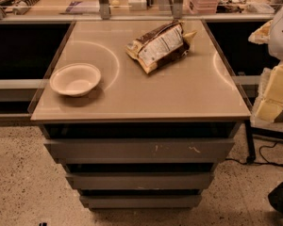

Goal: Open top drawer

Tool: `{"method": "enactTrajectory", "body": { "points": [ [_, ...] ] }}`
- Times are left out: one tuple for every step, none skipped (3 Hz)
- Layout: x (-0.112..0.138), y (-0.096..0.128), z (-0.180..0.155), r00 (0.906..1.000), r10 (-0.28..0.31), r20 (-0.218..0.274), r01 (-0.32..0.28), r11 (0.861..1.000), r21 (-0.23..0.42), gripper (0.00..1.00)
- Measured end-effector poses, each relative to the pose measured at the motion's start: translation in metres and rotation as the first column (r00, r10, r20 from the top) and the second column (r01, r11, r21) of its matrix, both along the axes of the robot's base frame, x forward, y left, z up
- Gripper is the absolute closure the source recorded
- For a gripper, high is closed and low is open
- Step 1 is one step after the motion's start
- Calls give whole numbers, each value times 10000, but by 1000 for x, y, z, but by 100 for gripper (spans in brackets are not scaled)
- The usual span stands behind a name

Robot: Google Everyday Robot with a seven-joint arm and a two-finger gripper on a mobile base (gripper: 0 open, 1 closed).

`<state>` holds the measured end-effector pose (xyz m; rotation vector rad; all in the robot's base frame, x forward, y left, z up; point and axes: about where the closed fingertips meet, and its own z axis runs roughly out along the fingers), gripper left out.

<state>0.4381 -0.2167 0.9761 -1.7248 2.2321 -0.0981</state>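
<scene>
The top drawer is the widest grey flat front, right under the tan countertop of the cabinet. It has no handle and bears small pale scratch marks right of centre. A dark gap shows between its upper edge and the countertop. My gripper, pale yellow below a white arm part, hangs at the right edge of the view. It is beside the countertop's right side, above and to the right of the drawer front, and touches nothing.
A white bowl sits on the countertop's left side and a crumpled chip bag at the back centre. Two narrower grey drawer fronts lie below. A black cable and a dark object are on the speckled floor at right.
</scene>
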Motion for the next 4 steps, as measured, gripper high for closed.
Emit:
{"method": "enactTrajectory", "body": {
  "points": [
    [0,0,0,10000,-1,1,1,10000,0,0],
    [-3,1,-3,9979,-347,555,356,9993,-145,0],
    [-23,2,-23,9866,-1071,1228,1070,9942,77,0],
    [-42,-6,-83,9761,-1928,1005,1832,9783,971,0]
  ]
}}
